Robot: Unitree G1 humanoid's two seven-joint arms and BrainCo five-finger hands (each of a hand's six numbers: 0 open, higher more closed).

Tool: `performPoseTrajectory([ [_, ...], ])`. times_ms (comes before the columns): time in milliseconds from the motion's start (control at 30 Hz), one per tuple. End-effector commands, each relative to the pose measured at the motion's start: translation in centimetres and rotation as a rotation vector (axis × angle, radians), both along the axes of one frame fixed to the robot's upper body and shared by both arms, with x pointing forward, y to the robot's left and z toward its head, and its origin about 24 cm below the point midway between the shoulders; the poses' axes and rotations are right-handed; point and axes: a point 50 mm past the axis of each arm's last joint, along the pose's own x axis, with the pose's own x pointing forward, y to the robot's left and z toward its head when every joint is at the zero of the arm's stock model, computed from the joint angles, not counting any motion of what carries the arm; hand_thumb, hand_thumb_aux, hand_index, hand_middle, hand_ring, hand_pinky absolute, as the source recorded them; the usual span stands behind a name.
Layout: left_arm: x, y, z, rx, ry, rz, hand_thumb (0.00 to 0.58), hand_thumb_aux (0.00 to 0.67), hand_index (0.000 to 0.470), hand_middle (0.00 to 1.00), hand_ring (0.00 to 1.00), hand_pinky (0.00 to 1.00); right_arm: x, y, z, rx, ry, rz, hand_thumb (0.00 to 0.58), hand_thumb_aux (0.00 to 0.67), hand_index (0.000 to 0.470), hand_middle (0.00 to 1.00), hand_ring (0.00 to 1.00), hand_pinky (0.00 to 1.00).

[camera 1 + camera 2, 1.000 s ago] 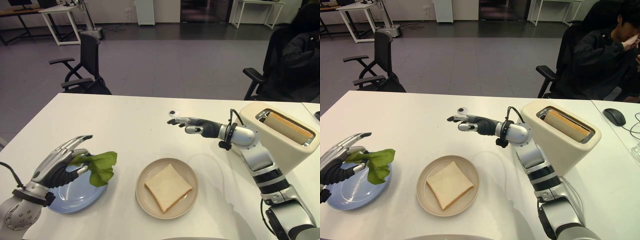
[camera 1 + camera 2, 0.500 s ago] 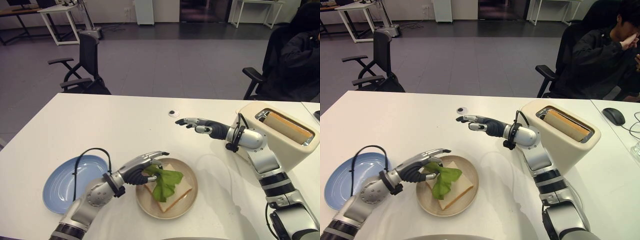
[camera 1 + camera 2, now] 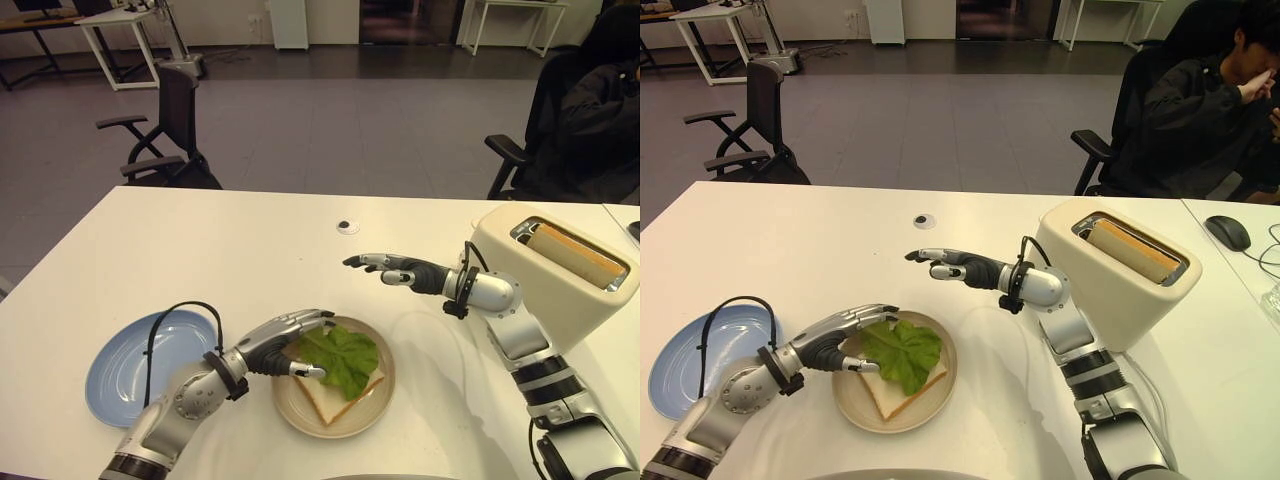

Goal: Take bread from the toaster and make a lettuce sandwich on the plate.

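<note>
Right, lettuce (image 3: 343,355) lies flat on the bread (image 3: 322,403) on the tan plate (image 3: 375,410), mid-table (image 3: 250,250). Your left hand (image 3: 275,340) sits at the plate's left rim, fingers & thumb apart w/ the leaf's edge between them, not pinched as far as I can tell. Right hand (image 3: 395,270) hovers flat & empty between plate & toaster (image 3: 560,290); 2nd slice (image 3: 575,250) stands in the slot. Risks: pull the left hand away low & a finger may drag the leaf off, b/c it's light & loose. Top slice set down off-centre could shove the leaf sideways. Slot looks narrow, so a poor grip may tear the slice.
</note>
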Motion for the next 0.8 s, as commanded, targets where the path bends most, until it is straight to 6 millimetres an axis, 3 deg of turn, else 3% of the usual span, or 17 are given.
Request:
performPoseTrajectory([
  [33, -0.3, 0.3, 0.8, 0.007, -0.019, 0.004, 0.092, 0.055, 0.039, 0.00, 0.00, 0.00, -0.3, -1.8, 2.1, 0.005, -0.221, -0.114, 0.000, 0.000, 0.000, 0.00, 0.00, 0.00],
  [100, -0.4, 0.0, 1.3, -0.023, -0.050, 0.003, 0.000, 0.000, 0.000, 0.00, 0.00, 0.00, -0.6, -3.4, 4.5, 0.023, -0.419, -0.218, 0.000, 0.000, 0.000, 0.00, 0.00, 0.00],
  [200, -0.6, -1.0, 2.8, -0.169, -0.124, -0.001, 0.000, 0.000, 0.000, 0.00, 0.00, 0.00, -2.0, -7.5, 7.3, -0.033, -0.661, -0.389, 0.000, 0.000, 0.000, 0.00, 0.00, 0.00],
  [333, -0.9, -1.2, 4.3, -0.408, -0.168, 0.011, 0.000, 0.000, 0.000, 0.00, 0.00, 0.00, -3.9, -13.8, 9.0, -0.246, -0.806, -0.612, 0.000, 0.000, 0.000, 0.00, 0.00, 0.00],
  [467, -0.8, -0.8, 5.0, -0.513, -0.176, 0.021, 0.000, 0.000, 0.000, 0.00, 0.00, 0.00, -5.5, -19.1, 8.7, -0.464, -0.768, -0.776, 0.000, 0.000, 0.000, 0.00, 0.00, 0.00],
  [600, -0.8, -0.6, 5.1, -0.543, -0.174, 0.015, 0.000, 0.000, 0.000, 0.00, 0.00, 0.00, -6.3, -22.4, 5.8, -0.593, -0.550, -0.835, 0.000, 0.000, 0.000, 0.00, 0.00, 0.00],
  [633, -0.7, -0.5, 5.2, -0.549, -0.178, 0.017, 0.000, 0.000, 0.000, 0.00, 0.00, 0.00, -6.3, -22.7, 5.1, -0.595, -0.498, -0.840, 0.190, 0.121, 0.085, 0.00, 0.00, 0.00],
  [667, -0.7, -0.4, 5.3, -0.555, -0.181, 0.020, 0.000, 0.000, 0.000, 0.00, 0.00, 0.00, -6.3, -22.8, 4.5, -0.590, -0.459, -0.839, 0.441, 0.342, 0.240, 0.00, 0.00, 0.00],
  [700, -0.7, -0.4, 5.3, -0.556, -0.182, 0.020, 0.000, 0.000, 0.000, 0.00, 0.00, 0.00, -6.3, -22.8, 4.2, -0.579, -0.437, -0.842, 0.543, 0.502, 0.352, 0.00, 0.00, 0.00],
  [733, -0.7, -0.3, 5.3, -0.557, -0.181, 0.022, 0.000, 0.000, 0.000, 0.00, 0.00, 0.00, -6.2, -22.7, 4.1, -0.559, -0.425, -0.843, 0.580, 0.670, 0.470, 0.00, 0.00, 0.00],
  [800, -0.7, -0.2, 5.2, -0.556, -0.179, 0.024, 0.000, 0.000, 0.000, 0.00, 0.00, 0.00, -6.1, -22.5, 4.3, -0.523, -0.419, -0.838, 0.580, 0.670, 0.470, 0.00, 0.00, 0.00],
])
